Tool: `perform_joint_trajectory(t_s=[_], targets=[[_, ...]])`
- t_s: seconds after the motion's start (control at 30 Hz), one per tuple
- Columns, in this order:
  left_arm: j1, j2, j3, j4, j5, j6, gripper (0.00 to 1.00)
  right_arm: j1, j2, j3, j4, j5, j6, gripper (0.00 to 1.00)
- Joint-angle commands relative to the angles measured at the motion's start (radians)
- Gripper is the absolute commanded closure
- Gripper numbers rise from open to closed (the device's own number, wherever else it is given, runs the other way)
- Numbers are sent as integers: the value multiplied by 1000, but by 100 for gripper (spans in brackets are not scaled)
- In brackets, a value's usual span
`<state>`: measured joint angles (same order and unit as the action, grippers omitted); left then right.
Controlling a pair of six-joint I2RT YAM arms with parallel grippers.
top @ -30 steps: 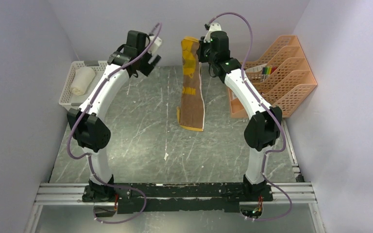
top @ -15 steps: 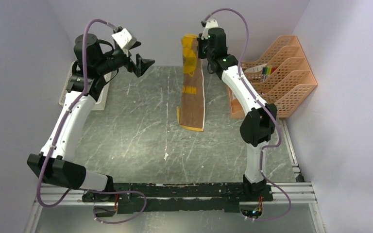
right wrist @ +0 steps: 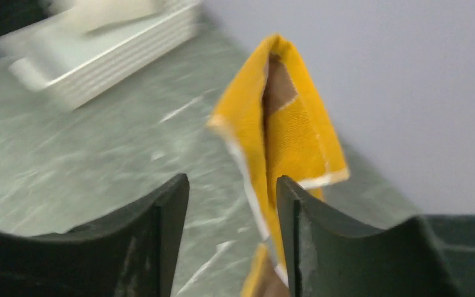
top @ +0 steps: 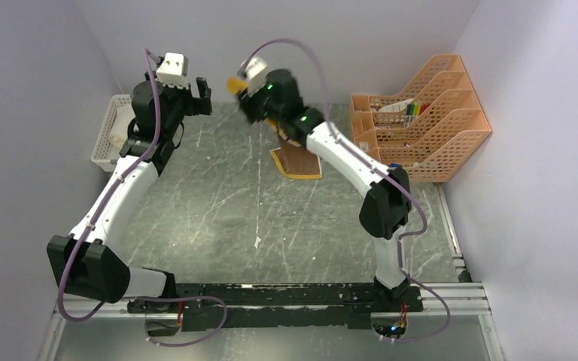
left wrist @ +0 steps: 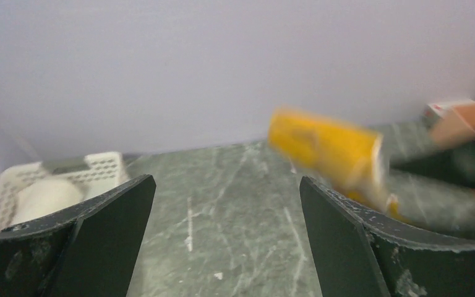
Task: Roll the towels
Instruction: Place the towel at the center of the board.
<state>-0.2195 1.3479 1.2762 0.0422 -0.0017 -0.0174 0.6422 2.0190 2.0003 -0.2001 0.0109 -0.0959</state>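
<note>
Right pincer (right wrist: 232, 182) has swung toward the basket (top: 109, 128) and parted, dropping the brown towel (top: 297, 159) for rolling; left pincer (left wrist: 226, 182) gapes empty.

Basket (top: 105, 143) at far left of table (top: 218, 218), one towel (left wrist: 43, 195) inside; rack (top: 421, 128) at far right; other towel (top: 299, 162) between them (partly on table).
</note>
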Motion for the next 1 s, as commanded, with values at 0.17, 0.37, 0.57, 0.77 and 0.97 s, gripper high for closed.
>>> perform_joint_trajectory(t_s=[0.17,0.37,0.57,0.77,0.97], targets=[[2,20,8,-5,-511,-87,2,-5,-190,-275,134,-359,12,15],[3,63,-122,-20,-436,-160,7,-162,-228,-409,238,-326,125,13],[22,287,-52,-141,-335,-211,12,-239,-83,-291,86,-214,125,16],[102,466,-1,-152,-74,-323,16,-257,-125,-384,156,-237,133,16],[112,584,60,-196,-19,-454,22,-270,-135,-431,158,-236,129,16]])
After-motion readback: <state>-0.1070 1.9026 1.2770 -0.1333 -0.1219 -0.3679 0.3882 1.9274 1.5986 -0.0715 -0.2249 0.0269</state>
